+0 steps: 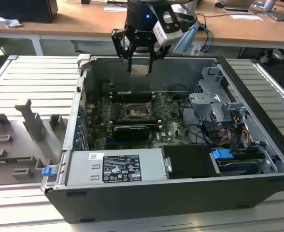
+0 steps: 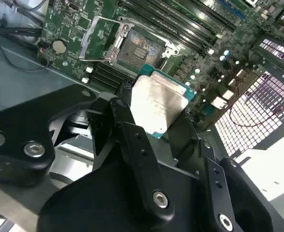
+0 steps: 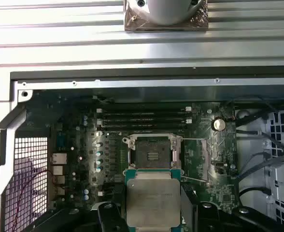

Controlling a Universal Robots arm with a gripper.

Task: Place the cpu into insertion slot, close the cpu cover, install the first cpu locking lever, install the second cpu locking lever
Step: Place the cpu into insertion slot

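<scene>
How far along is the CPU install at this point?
Nothing is finished yet. The gripper holds the cpu above the open case. The insertion slot is empty and the cpu cover is flipped open, so seating, closing and both levers are not yet done.

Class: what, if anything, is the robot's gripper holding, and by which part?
The black gripper holds the small, flat, square beige-silver cpu. Its fingers pinch the chip by two opposite side edges and leave its metal face uncovered.

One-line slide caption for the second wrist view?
Gripper shut on the cpu above the motherboard; insertion slot empty, cpu cover swung open.
</scene>
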